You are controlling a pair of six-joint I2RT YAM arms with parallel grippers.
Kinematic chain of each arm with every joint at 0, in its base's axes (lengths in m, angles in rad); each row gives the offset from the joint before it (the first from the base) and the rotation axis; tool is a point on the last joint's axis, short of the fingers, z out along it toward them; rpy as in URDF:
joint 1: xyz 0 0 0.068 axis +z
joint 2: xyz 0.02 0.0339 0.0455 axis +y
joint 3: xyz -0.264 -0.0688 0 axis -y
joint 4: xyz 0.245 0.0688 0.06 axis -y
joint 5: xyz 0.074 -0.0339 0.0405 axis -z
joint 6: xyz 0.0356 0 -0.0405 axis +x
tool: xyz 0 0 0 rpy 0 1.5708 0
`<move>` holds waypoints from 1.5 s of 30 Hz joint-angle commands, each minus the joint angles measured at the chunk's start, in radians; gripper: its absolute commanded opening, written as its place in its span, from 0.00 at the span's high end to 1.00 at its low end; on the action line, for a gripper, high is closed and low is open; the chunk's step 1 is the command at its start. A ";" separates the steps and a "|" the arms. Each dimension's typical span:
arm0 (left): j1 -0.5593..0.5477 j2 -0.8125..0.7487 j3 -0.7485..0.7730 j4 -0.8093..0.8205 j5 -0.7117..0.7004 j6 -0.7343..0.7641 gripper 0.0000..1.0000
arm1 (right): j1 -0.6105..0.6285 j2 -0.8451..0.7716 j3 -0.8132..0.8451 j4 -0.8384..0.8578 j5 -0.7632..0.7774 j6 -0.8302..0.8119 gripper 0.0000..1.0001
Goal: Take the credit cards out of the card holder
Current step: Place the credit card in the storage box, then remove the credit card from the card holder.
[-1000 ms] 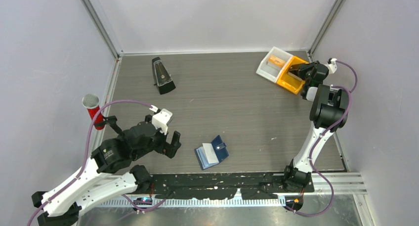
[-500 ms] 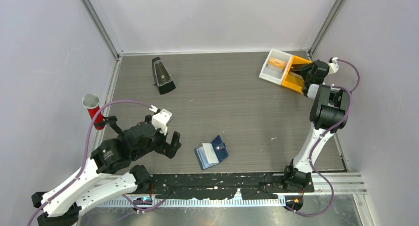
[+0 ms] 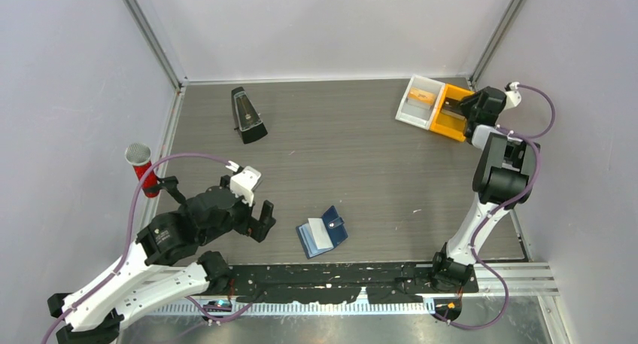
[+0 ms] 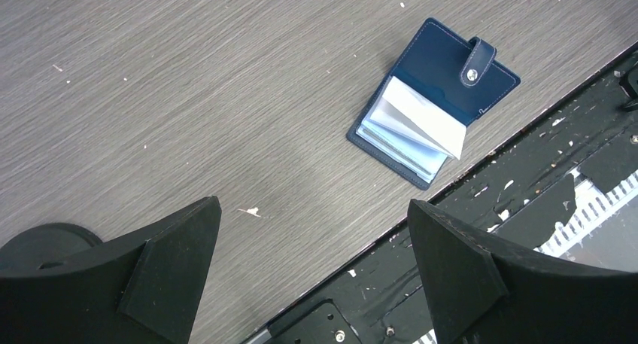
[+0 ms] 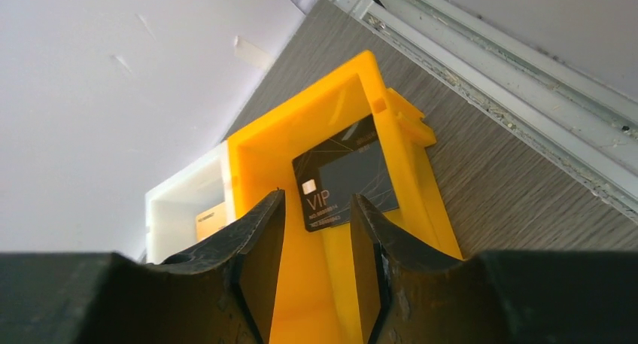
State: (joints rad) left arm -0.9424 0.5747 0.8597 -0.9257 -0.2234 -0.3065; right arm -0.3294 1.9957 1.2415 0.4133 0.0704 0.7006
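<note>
The card holder point(image 3: 322, 231) point(image 4: 432, 103) lies open on the table by the near edge, navy with a snap tab, and a whitish leaf point(image 4: 421, 118) lifts from its light blue slots. Left of it my left gripper point(image 3: 259, 220) point(image 4: 312, 208) hovers open and empty. At the far right my right gripper point(image 3: 460, 109) point(image 5: 317, 201) is open over a yellow tray point(image 3: 445, 130) point(image 5: 301, 111). A black credit card point(image 5: 346, 182) marked VIP lies flat in that tray just beyond the fingertips. An orange-yellow credit card point(image 3: 421, 96) point(image 5: 211, 222) rests in the adjoining white tray point(image 3: 412, 111) point(image 5: 173, 201).
A black pyramid-shaped metronome point(image 3: 247, 116) stands at the back left. A red-handled microphone point(image 3: 141, 167) sits at the left wall. The metal frame rail runs close beside the yellow tray on the right. A black base plate borders the table's near edge.
My right gripper's jaws have widened and the arm has shifted only slightly, still over the yellow tray. The left arm and the card holder have not moved.
</note>
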 commanded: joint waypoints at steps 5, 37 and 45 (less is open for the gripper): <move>-0.001 -0.015 0.002 0.017 -0.051 0.005 0.01 | 0.012 -0.164 -0.032 0.003 -0.071 0.001 0.55; -0.002 0.030 0.009 -0.021 -0.155 0.004 0.01 | 0.780 -1.066 -0.771 -0.357 -0.317 -0.124 0.52; -0.002 -0.010 0.007 -0.019 -0.189 -0.001 0.01 | 1.182 -1.265 -0.795 -0.511 -0.064 -0.057 0.47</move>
State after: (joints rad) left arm -0.9424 0.5915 0.8555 -0.9554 -0.3695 -0.3065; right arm 0.7177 0.7605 0.4393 -0.0250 -0.1673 0.6270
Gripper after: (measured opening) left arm 0.993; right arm 0.523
